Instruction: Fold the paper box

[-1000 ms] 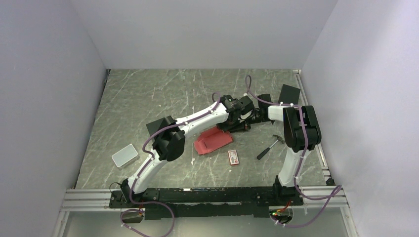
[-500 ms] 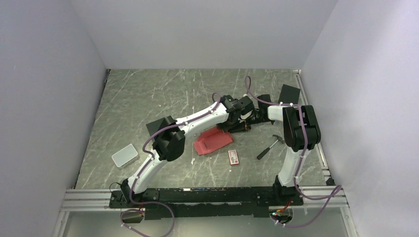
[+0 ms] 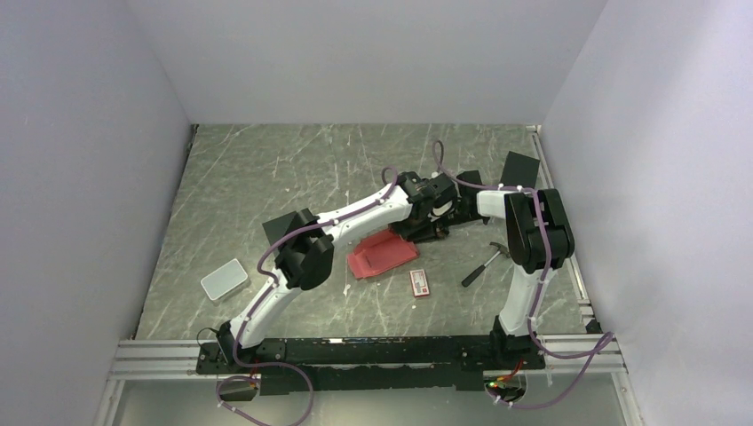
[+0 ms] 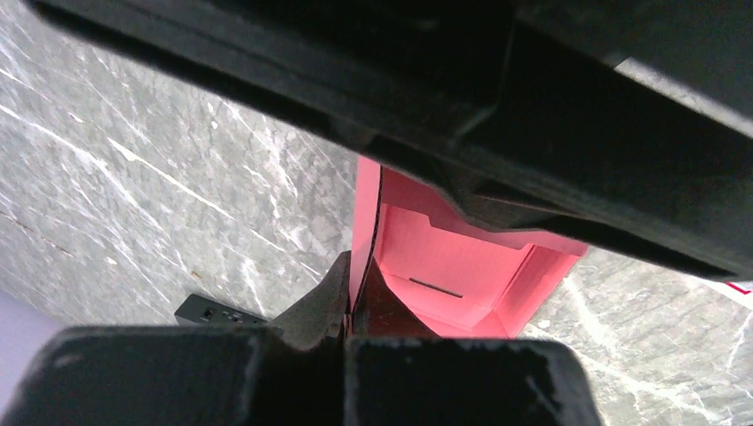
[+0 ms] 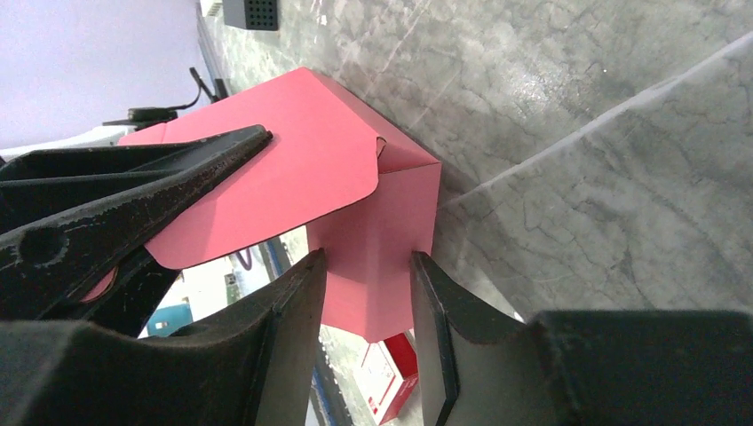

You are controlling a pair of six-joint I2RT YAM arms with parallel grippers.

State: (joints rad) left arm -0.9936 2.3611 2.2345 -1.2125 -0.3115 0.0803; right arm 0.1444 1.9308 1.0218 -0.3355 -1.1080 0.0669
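Pinching an upright wall of the box (image 4: pixel 462 257) between closed fingers, the left gripper (image 4: pixel 352 286) sits at the box's edge. Past the fingers the left wrist view shows the pink inside: a floor with a short slit and raised side walls.

The right gripper (image 5: pixel 366 259) meets it from the other side. Its jaws stand partly apart, with a pink panel of the box showing in the gap. Each fingertip lies at one edge of that panel; whether they press on it I cannot tell. A flap with a rounded corner overlaps the panel, and in the right wrist view the left gripper's black fingers clamp the box's wall at the left.

From above, the box lies mid-table (image 3: pixel 266 169), its far right end under the two grippers and the rest stretching near and left.

A red-and-white packet (image 3: pixel 419 282) lies just near-right of the box, not touching it. A hammer (image 3: pixel 484 264) lies right of the packet, near the right arm. A grey tin (image 3: pixel 225 279) sits well apart at the near left. A black box (image 3: pixel 520 167) stands at the far right edge.
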